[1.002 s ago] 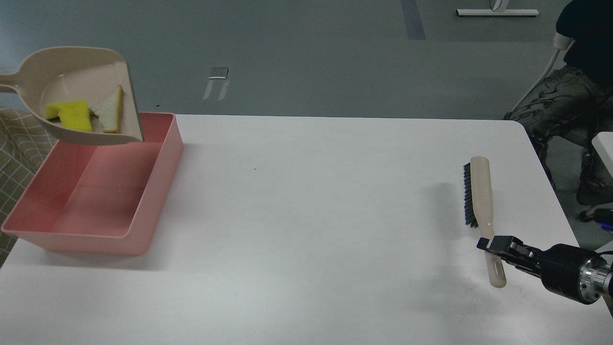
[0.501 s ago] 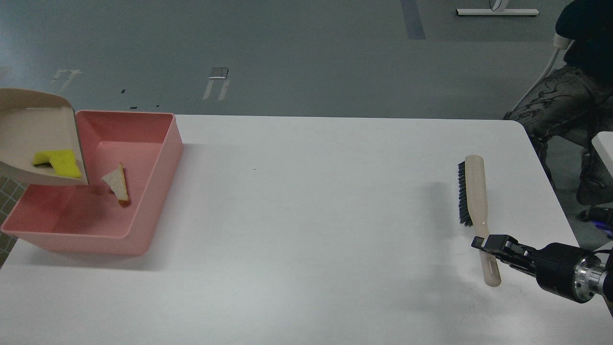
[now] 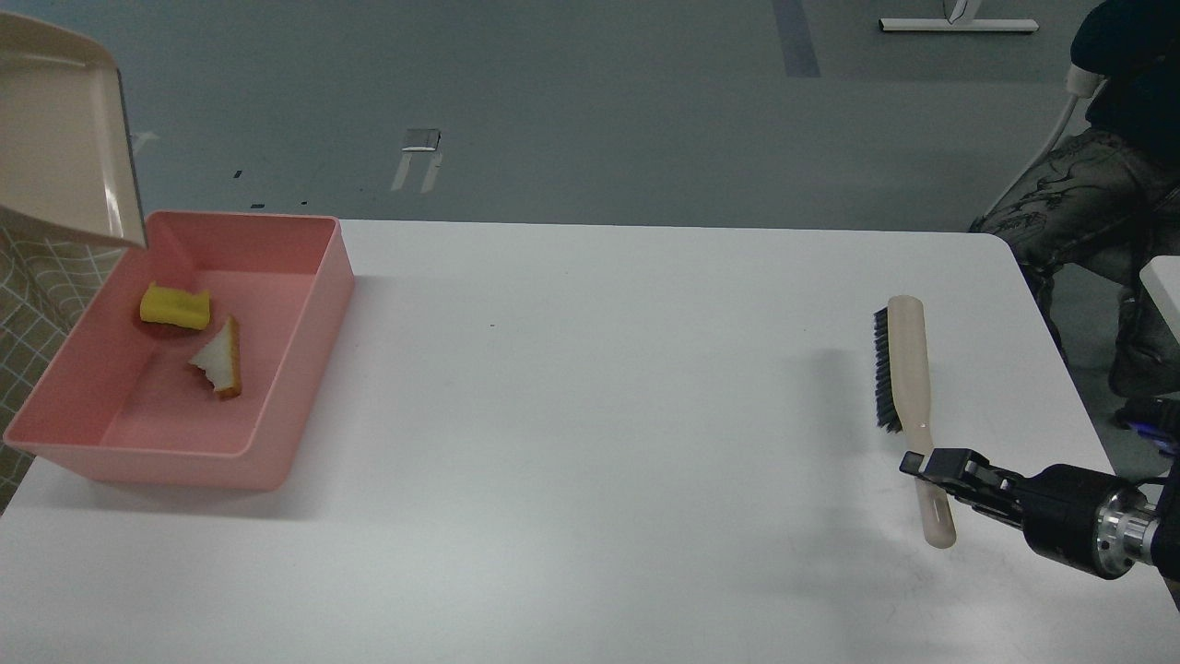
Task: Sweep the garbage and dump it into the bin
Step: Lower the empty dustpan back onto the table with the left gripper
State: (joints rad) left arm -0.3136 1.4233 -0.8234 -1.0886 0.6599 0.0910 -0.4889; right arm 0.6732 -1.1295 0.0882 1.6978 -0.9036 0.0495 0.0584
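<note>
Inside one bin (image 3: 304, 304): one sponge (image 3: 174, 306), one bread slice (image 3: 219, 360); right jaws gripping one brush (image 3: 908, 397).

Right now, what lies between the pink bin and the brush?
Only bare white table separates the bin from the brush, as the head view shows.

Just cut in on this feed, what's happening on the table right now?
The sponge and the bread slice both lie inside the pink bin. The beige dustpan hangs tipped above the bin's far left corner and looks empty; whatever holds it is out of view. The right gripper is shut on the brush by its handle, over the table's right side.
</note>
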